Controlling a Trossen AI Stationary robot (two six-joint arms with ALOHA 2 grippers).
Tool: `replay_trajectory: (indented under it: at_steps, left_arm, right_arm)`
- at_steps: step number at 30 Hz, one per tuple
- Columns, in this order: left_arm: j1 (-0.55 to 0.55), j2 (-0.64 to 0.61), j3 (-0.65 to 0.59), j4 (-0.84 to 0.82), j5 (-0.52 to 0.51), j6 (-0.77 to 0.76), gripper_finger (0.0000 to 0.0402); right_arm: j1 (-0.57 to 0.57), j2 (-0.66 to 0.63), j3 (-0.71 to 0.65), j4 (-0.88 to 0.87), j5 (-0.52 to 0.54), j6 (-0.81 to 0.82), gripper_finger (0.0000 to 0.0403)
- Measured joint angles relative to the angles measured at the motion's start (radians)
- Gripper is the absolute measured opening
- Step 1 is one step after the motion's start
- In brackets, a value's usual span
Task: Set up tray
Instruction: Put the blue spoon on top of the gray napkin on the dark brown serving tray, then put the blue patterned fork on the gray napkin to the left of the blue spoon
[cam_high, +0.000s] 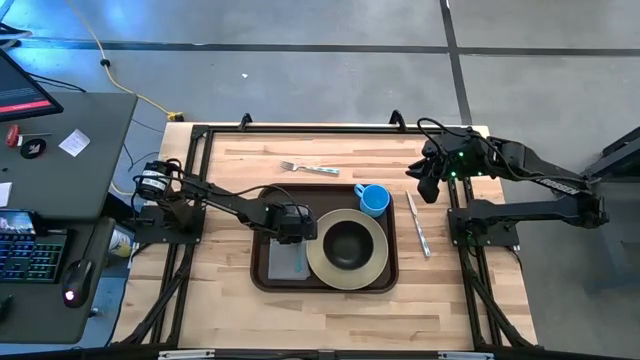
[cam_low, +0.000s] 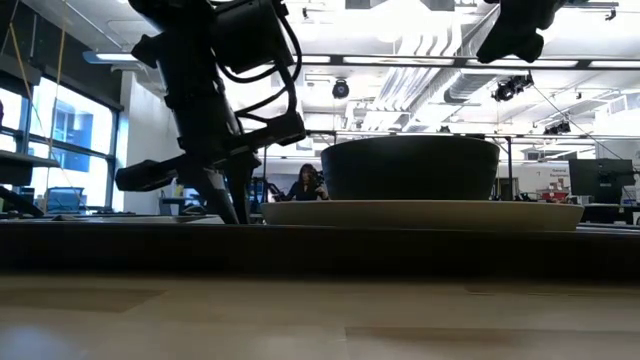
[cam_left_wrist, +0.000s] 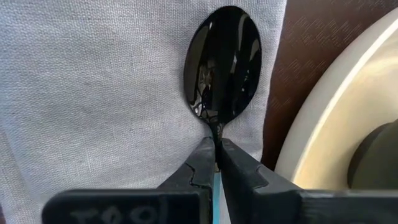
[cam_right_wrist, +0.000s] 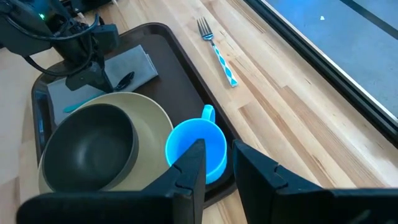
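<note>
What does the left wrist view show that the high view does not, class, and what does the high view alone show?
Only the left wrist view shows the spoon's neck, pinched by the left gripper, and its bowl on the napkin. Only the high view shows the fork, knife, blue mug and the raised right gripper off the tray. Both show napkin, tray and plate.

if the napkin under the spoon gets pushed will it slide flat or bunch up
Probably bunch: the napkin looks like soft woven cloth, so likely floppy and light. The spoon lying on it, its handle between the left tool's fingers, may pin that part, so wrinkling seems likelier than sliding.
</note>
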Motion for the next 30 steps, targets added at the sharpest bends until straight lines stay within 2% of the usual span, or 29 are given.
replay_trajectory:
  at_steps: [4,12,17,23,30]
  left_arm:
    - [0.000,0.000,0.000,0.000,0.010,0.000,0.0069]
    - [0.000,-0.001,0.000,0.006,0.025,-0.001,0.0165]
    - [0.000,-0.003,0.000,0.022,0.026,-0.001,0.0205]
    - [0.000,-0.012,0.038,-0.010,0.037,0.019,0.0215]
    - [0.041,-0.013,0.195,-0.262,0.028,0.167,0.0196]
  right_arm:
    - [0.000,0.000,0.000,0.000,0.000,0.000,0.0071]
    - [0.000,0.000,0.000,0.000,0.000,0.000,0.0071]
    - [0.000,0.000,0.000,0.000,0.000,0.000,0.0071]
    - [0.000,0.000,0.000,0.000,0.000,0.000,0.0071]
    - [0.000,0.000,0.000,0.000,0.000,0.000,0.0071]
